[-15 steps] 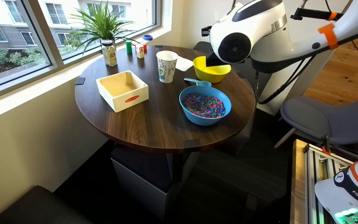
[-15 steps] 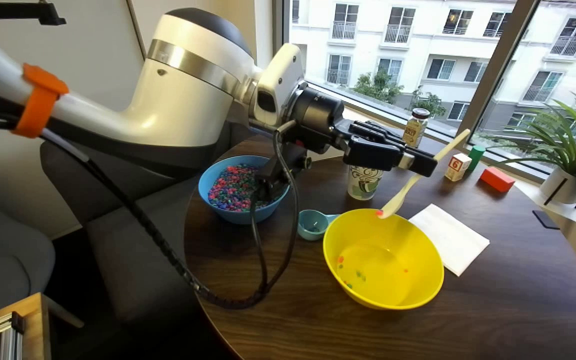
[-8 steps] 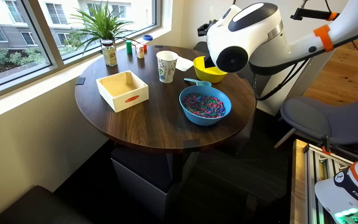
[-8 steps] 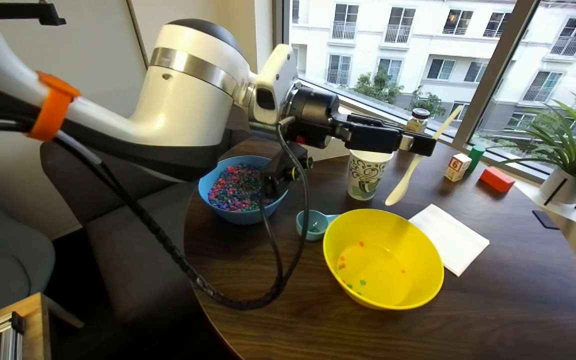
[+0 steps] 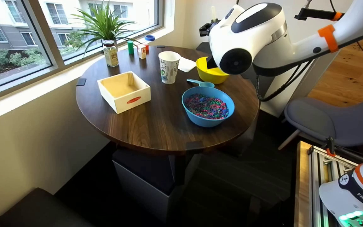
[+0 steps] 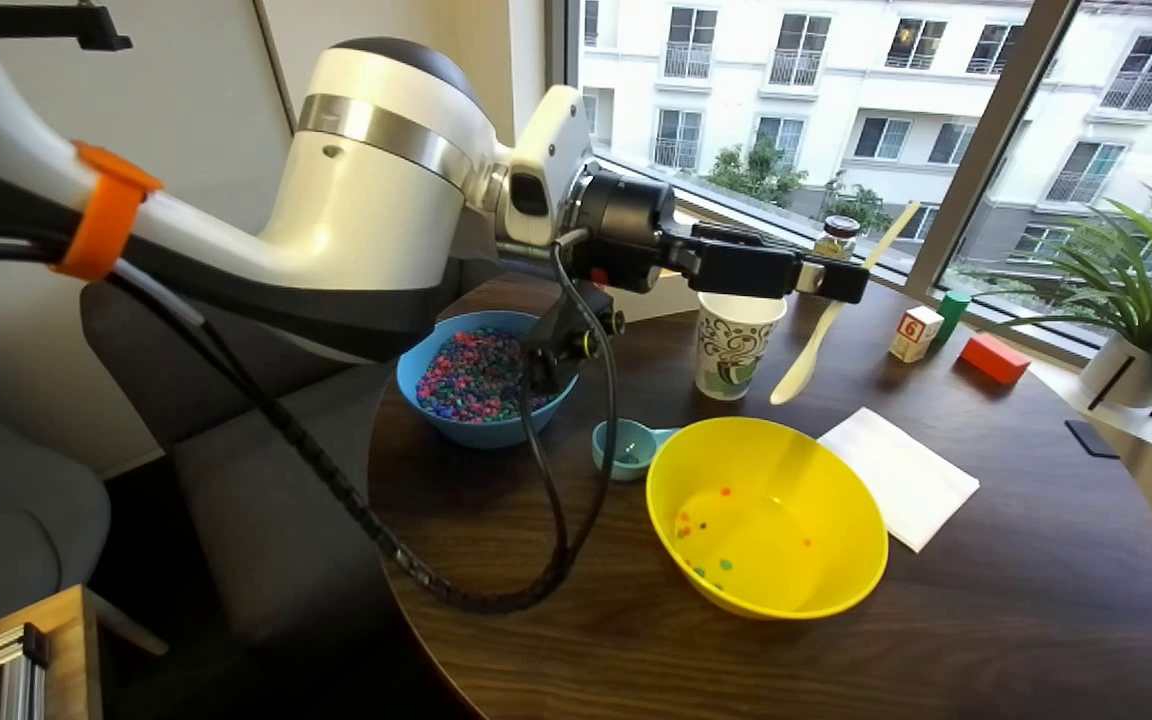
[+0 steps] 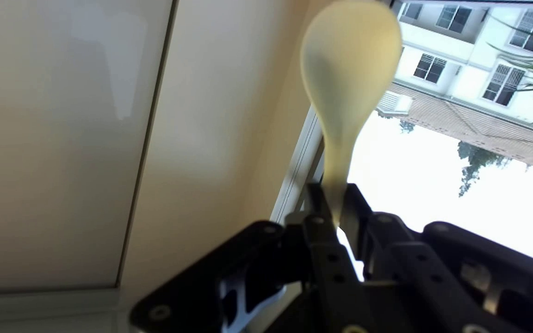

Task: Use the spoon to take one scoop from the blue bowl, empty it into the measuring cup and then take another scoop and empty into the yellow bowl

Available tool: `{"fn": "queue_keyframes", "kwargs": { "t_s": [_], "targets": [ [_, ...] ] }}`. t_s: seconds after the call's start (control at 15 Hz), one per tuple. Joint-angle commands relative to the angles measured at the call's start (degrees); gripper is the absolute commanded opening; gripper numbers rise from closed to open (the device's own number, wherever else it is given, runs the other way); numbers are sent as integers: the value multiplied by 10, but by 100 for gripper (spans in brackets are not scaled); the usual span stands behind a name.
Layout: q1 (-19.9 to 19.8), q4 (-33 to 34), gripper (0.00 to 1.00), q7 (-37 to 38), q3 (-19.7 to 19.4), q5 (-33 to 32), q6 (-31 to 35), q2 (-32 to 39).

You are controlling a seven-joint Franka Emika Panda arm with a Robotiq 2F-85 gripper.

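My gripper (image 6: 829, 278) is shut on the spoon (image 6: 804, 368), pale cream and tilted, broad end low, just above or behind the far rim of the yellow bowl (image 6: 766, 600). In the wrist view the jaws (image 7: 336, 201) pinch its handle, and its broad end (image 7: 350, 60) looks empty. The yellow bowl (image 5: 212, 77) holds several small coloured pieces. The blue bowl (image 5: 205, 121), full of multicoloured pieces, also shows in an exterior view (image 6: 481, 436). The measuring cup (image 6: 626, 466), small, teal and handled, stands between the bowls; its contents are unclear.
A tall patterned paper cup (image 6: 731, 350) stands near the spoon. A white napkin (image 6: 901, 480) lies beside the yellow bowl. A wooden tray (image 5: 134, 101), a spice jar (image 5: 111, 54), small blocks (image 6: 916, 334) and a plant (image 5: 104, 25) stand toward the window.
The spoon has risen slightly and turned in view with my gripper. The red piece at its tip is gone, and another orange piece shows in the yellow bowl. The arm has shifted a little.
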Motion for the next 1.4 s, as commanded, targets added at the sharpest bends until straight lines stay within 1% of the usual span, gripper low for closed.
{"fn": "queue_keyframes", "kwargs": {
  "t_s": [0.0, 0.07, 0.2, 0.6, 1.0, 1.33],
  "targets": [
    [-4, 2, 3, -6, 0, 57, 12, -8],
    [-6, 5, 3, -7, -2, 80, 17, -10],
    [-11, 12, 3, -16, -5, 146, 37, -20],
    [-22, 19, 3, -38, -20, 289, 71, -46],
    [-27, 14, 3, -94, -35, 465, 115, -67],
    [-25, 13, 3, -147, -36, 577, 121, -77]
  ]
}}
